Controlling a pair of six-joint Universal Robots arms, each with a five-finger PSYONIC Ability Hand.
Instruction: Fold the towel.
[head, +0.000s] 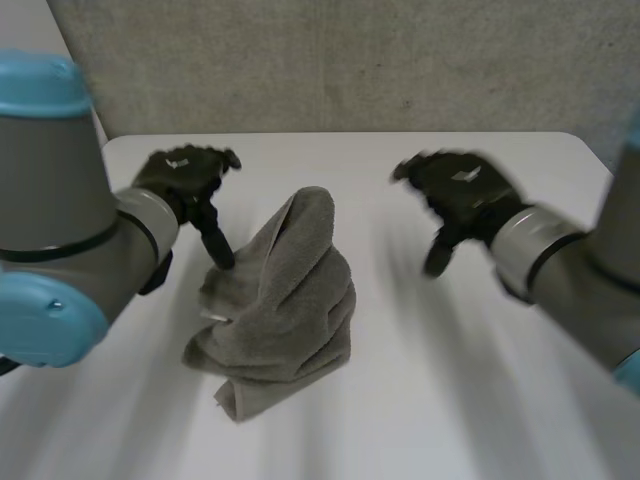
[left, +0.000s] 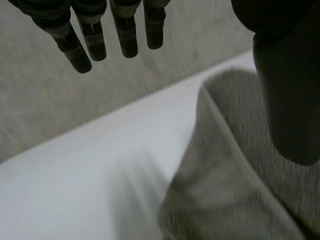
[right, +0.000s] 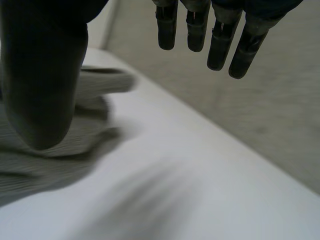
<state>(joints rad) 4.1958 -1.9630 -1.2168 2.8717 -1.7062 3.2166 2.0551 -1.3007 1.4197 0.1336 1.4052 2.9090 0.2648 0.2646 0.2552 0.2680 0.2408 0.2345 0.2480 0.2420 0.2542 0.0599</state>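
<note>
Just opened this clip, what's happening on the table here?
A two-armed robot is working on a grey towel that lies bunched in a heap in the middle of the white table, not yet folded. The left hand is open beside the towel's edge, its thumb pointing down at the cloth; whether it touches cannot be told. The right hand is open too, apart from the towel and holding nothing.
</note>
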